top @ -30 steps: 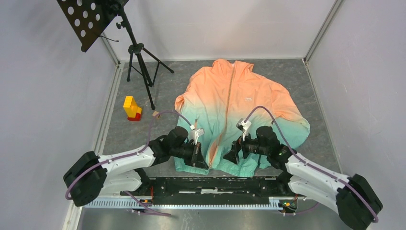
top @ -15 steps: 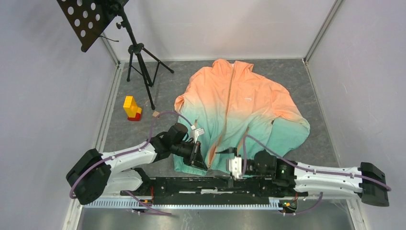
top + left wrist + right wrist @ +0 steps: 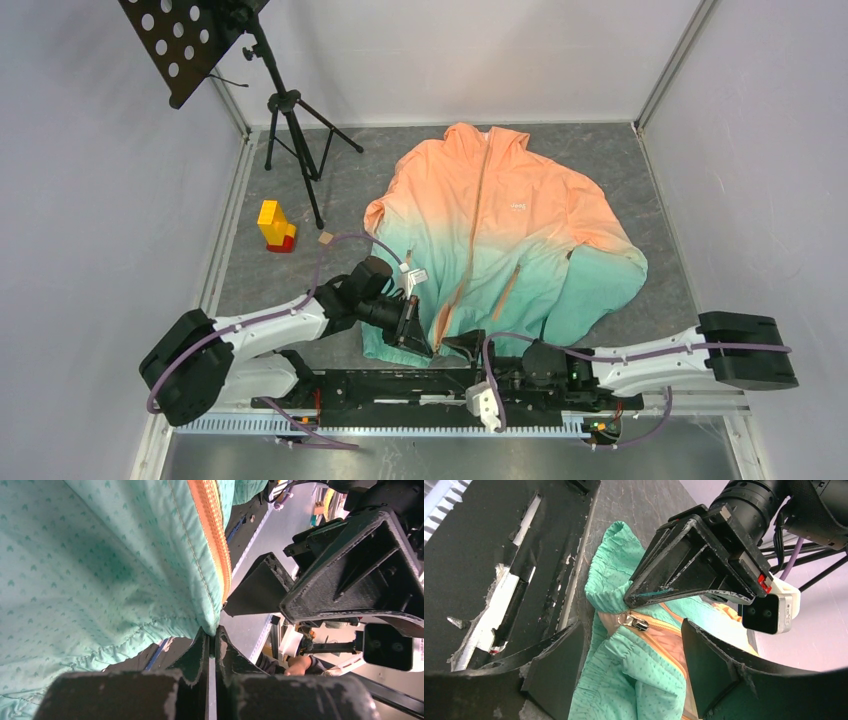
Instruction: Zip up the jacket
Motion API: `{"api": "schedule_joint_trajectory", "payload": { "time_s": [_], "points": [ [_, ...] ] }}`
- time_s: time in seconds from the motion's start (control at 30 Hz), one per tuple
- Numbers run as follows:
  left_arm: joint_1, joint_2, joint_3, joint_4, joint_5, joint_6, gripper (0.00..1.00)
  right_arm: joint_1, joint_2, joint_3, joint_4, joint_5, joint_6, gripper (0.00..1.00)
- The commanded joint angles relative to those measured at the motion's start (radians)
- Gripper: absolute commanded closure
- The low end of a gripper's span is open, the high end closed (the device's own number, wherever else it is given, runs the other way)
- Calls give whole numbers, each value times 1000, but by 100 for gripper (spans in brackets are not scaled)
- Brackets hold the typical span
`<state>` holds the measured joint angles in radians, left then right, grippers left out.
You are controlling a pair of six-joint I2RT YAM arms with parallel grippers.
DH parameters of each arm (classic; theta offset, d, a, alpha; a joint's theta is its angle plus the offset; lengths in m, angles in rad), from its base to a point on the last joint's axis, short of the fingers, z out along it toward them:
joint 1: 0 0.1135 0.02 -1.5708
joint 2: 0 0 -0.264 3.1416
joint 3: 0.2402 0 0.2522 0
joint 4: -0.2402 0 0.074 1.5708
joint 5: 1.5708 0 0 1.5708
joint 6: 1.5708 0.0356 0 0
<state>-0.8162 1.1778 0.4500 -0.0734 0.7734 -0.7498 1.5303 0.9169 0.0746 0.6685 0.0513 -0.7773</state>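
No text, number or brand is legible. The thin windbreaker jacket fading from peach-orange to teal-green (image 3: 455, 195) bears a small white chest logo (image 3: 518, 207) on its panel toward the table's right edge, too small to read.

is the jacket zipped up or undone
Undone: in the right wrist view the slider sits down at the bottom hem of the jacket, so the zipper above it is not closed.

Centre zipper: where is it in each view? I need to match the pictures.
Top external: centre zipper runs down the jacket's middle, collar to near hem.
Left wrist: its orange tape, top centre, ending near the left tool.
Right wrist: centre, between the open right tool's fingers, slider showing.
Shared landmark: left tool, shut on the jacket beside the zipper.
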Motion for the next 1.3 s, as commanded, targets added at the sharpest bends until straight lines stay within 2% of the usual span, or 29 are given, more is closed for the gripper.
{"api": "schedule_joint_trajectory", "payload": {
  "time_s": [0.0, 0.17, 0.43, 0.9, 1.27],
  "points": [
    [5, -3, 27, 19, 43, -13, 98, 28, 65, -35, 243, 91, -41, 25],
    [5, -8, 23, 23, 44, -17, 98, 50, 164, -39, 354, 140, -45, 31],
    [5, -23, 19, 20, 44, -22, 98, 53, 244, -35, 422, 133, -23, 45],
    [5, -33, 21, 22, 49, -22, 98, 58, 391, -25, 566, 186, -6, 42],
    [5, -30, 19, 22, 52, -23, 98, 59, 411, -22, 601, 208, -7, 42]
  ]
}}
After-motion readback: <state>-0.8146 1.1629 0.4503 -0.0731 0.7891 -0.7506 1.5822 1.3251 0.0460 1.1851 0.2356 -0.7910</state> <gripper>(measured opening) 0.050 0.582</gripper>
